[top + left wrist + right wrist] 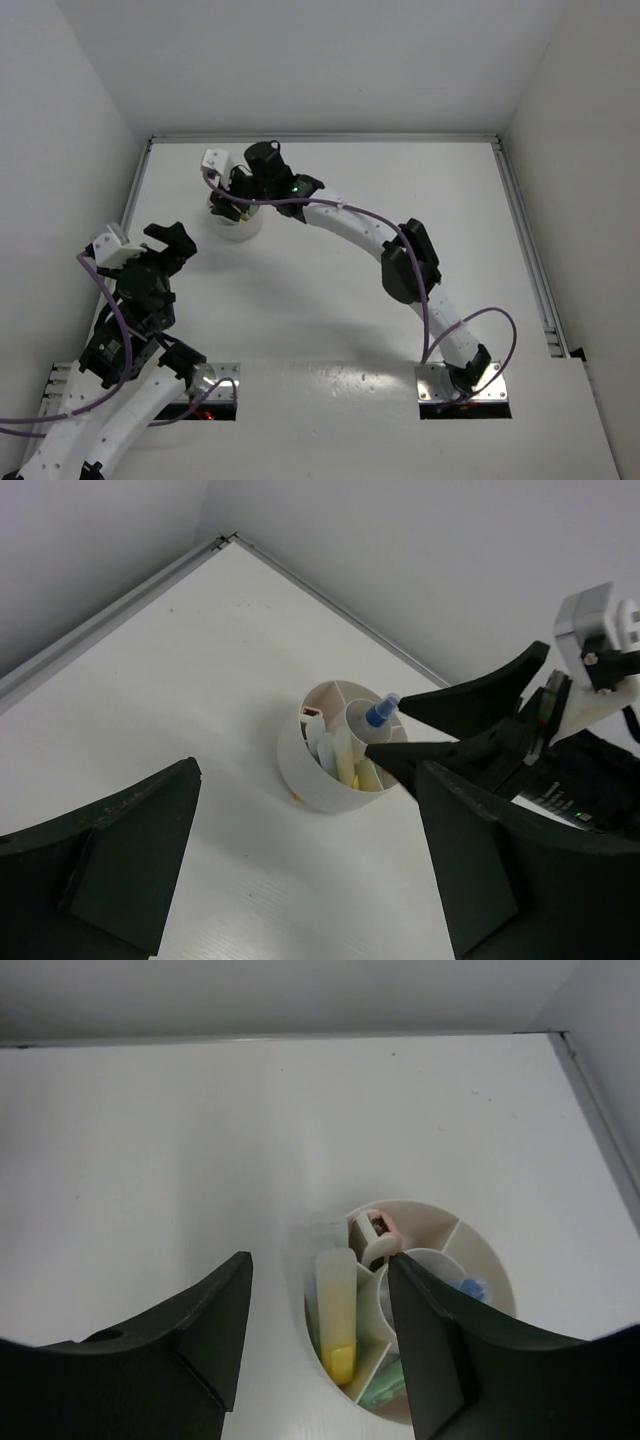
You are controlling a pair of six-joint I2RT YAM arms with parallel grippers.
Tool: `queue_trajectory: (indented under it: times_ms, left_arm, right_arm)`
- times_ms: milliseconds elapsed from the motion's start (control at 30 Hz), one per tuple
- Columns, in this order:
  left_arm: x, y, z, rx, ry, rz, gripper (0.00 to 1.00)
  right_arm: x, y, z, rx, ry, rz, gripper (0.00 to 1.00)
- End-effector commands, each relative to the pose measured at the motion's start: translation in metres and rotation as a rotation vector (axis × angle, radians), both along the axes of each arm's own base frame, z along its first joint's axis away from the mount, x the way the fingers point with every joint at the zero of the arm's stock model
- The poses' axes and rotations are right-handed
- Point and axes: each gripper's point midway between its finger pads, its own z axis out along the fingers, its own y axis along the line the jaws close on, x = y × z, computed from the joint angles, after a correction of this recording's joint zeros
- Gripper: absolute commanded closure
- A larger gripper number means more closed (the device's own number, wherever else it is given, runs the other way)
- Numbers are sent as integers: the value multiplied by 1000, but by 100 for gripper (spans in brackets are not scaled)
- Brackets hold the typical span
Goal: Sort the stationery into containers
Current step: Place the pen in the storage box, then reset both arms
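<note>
The white round container (241, 231) with inner dividers stands at the far left of the table. In the right wrist view its rim (425, 1205) surrounds a yellow marker (337, 1312), a green marker (386, 1384), a blue-capped tube (472, 1287) and a pink-and-white item (379, 1232). My right gripper (320, 1265) hangs open and empty just above it, one finger over the centre cup. My left gripper (305, 815) is open and empty, some way short of the container wall (308, 772). The blue-capped tube (380, 712) sticks up from the middle.
The table's raised metal edge (110, 610) and the grey side wall run close behind and left of the container. The right arm (380, 245) arches across the middle of the table. The right gripper's black fingers (470, 705) reach in over the container's right side.
</note>
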Motion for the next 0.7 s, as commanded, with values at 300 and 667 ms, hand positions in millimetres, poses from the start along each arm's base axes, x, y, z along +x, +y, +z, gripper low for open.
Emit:
queue_trajectory:
  times_ms: [300, 667]
  left_arm:
    - [85, -87, -15, 273, 342, -337, 98]
    - [149, -174, -43, 114, 389, -709, 6]
  right_arm:
    - [106, -164, 98, -146, -266, -780, 97]
    - [71, -375, 4, -320, 51, -1099, 60]
